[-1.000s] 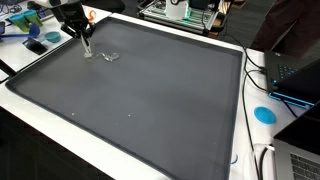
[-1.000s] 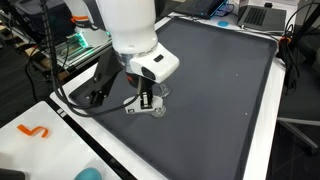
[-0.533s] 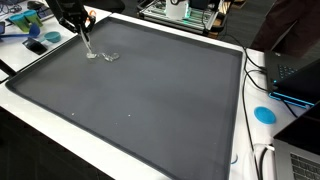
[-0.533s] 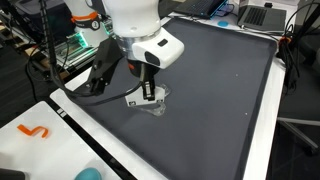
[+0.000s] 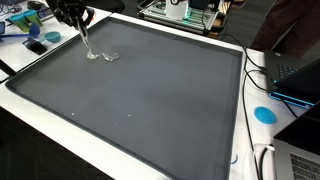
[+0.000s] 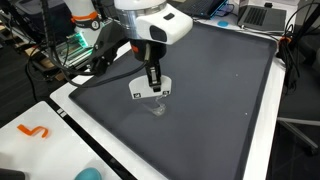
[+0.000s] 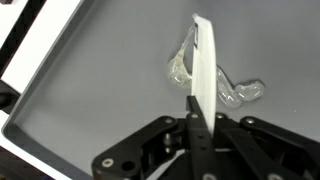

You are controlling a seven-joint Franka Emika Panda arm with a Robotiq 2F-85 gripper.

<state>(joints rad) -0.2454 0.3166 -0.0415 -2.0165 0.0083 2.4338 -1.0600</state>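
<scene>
Nearest us in an exterior view, an orange hook (image 6: 35, 131) lies on the white table (image 6: 70, 160). Beyond it, near the left edge of the dark mat (image 6: 220, 90), sits some clear goo (image 6: 155, 107). Just above it hangs the gripper (image 6: 153, 82), jaws nearly closed and pinching a thin white strip (image 7: 205, 70). The strip points down over the goo. We cannot tell whether its tip touches.

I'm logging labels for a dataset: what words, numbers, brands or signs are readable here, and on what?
None readable: the white strip in the hand has only small black marks, and the clear goo and the dark mat bear no print.
The orange squiggle is too unclear to read as a letter.
</scene>
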